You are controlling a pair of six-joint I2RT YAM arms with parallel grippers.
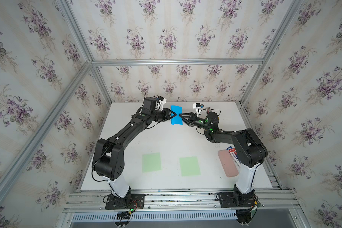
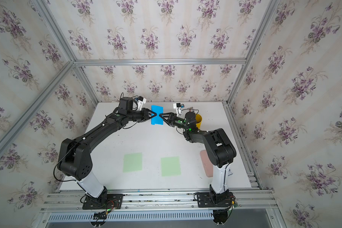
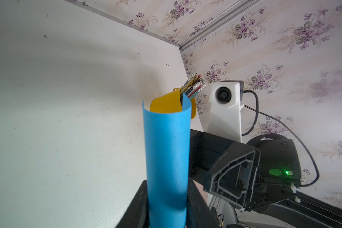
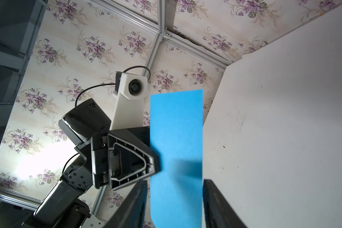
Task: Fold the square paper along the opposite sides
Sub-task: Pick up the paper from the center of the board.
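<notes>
Paper [image 3: 166, 148]: blue, curled into a loose U, aloft near yellow cup [image 2: 199, 119] | left gripper [image 1: 174, 114]: clamps it | right gripper [image 1: 181, 115], cup side: straddles it, clamping unclear | progress: opposite sides still apart, crease unpressed

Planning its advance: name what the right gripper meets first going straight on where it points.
The curled blue paper sheet, already between its jaws. Just beyond, the left gripper holding that sheet faces the right gripper almost tip to tip; the gap's depth is unclear.
</notes>
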